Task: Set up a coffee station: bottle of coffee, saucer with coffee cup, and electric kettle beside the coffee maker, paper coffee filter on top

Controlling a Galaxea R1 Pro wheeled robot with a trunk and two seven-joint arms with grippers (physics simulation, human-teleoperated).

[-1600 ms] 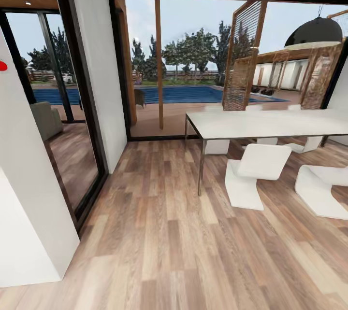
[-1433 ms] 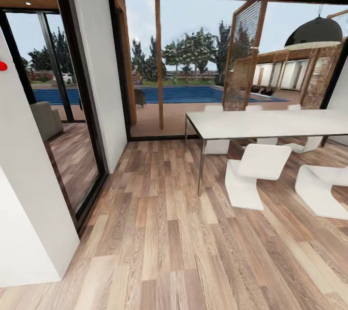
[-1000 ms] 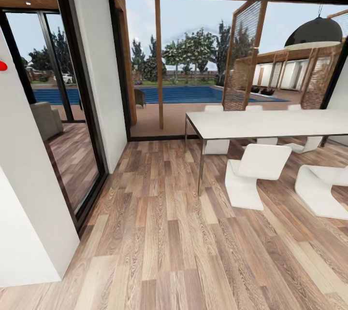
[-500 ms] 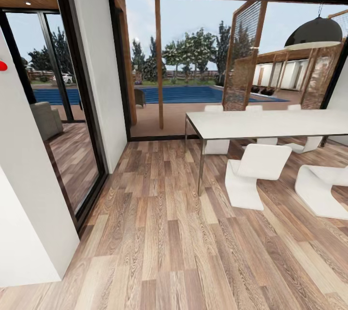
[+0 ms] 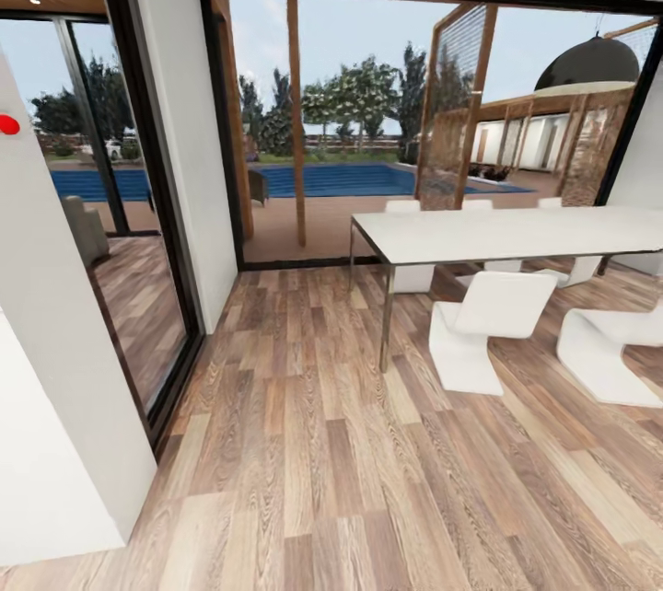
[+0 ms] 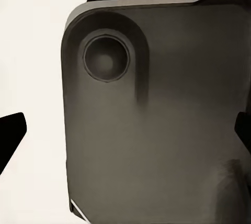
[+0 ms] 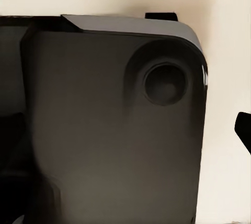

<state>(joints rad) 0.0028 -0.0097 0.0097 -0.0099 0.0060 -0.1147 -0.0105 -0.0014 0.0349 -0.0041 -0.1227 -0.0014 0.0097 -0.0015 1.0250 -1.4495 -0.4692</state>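
Note:
None of the coffee things are in sight; the head view looks into a dining room. In the left wrist view, my left gripper (image 6: 127,132) hangs in front of a dark rounded panel (image 6: 157,130) of my own body. Its black fingertips (image 6: 10,135) sit far apart at the picture's two sides, with nothing between them. The right gripper (image 7: 125,130) faces a similar dark panel (image 7: 104,130), and one black fingertip (image 7: 243,128) shows at the side, spread wide.
A white dining table (image 5: 516,237) with white chairs (image 5: 488,315) stands ahead on the right. A white wall block (image 5: 55,370) is close on the left. Glass doors (image 5: 341,121) face a pool. Wooden floor (image 5: 322,462) stretches ahead.
The whole head picture has shifted slightly, so the camera moved; the room's things have stayed put.

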